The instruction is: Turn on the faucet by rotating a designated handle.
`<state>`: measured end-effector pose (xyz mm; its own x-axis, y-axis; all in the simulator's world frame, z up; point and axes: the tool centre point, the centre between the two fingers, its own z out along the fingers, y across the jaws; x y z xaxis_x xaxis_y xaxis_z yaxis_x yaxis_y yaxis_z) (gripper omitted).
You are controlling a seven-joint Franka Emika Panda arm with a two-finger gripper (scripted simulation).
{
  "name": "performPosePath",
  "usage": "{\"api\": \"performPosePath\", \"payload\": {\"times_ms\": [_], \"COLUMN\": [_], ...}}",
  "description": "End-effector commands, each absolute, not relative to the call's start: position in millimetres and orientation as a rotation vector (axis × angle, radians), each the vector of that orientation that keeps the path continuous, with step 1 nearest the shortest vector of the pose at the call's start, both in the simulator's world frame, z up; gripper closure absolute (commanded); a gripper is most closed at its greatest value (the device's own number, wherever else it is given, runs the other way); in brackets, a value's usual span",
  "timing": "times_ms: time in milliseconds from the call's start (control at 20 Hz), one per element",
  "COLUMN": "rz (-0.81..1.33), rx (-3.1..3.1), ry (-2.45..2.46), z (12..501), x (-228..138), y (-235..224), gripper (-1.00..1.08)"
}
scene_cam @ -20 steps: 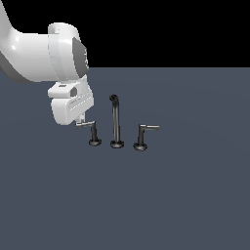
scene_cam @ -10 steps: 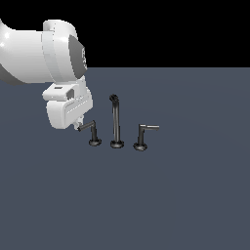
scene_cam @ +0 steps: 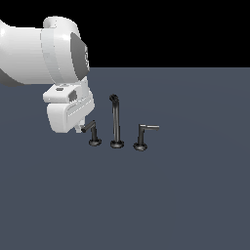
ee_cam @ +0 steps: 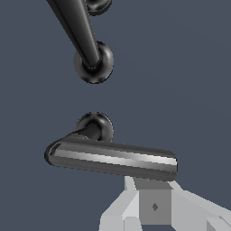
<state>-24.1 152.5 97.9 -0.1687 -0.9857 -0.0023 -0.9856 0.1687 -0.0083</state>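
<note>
The faucet's tall spout (scene_cam: 116,122) stands in the middle of a dark floor, with a lever handle on either side. The handle (scene_cam: 92,131), with its thin dull lever, is on the exterior view's left. The brighter twin handle (scene_cam: 144,132) is on the exterior view's right. My gripper (scene_cam: 80,129) is right against the tip of the handle's lever, its white hand covering none of it. In the wrist view the handle (ee_cam: 113,158) lies across the frame. My gripper (ee_cam: 151,191) touches its underside near the end, fingers together and shut on nothing. The spout (ee_cam: 81,31) rises beyond.
The arm's large white links (scene_cam: 44,53) hang over the exterior view's left. The floor (scene_cam: 185,195) around the faucet is flat dark grey with nothing else on it.
The handle's lever has swung slightly, its tip now lower and nearer the spout. The arm's upper links have shifted a little. Spout and twin handle have not moved.
</note>
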Motion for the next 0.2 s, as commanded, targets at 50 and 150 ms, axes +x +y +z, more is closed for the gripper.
{"api": "performPosePath", "payload": {"times_ms": [50,150], "rz": [-0.003,-0.002], "rx": [-2.012,-2.012], "ry": [2.412,2.412], "z": [98.0,98.1], "x": [-33.8,-36.5], "y": [135.7,133.2], "gripper": [1.08,1.08]}}
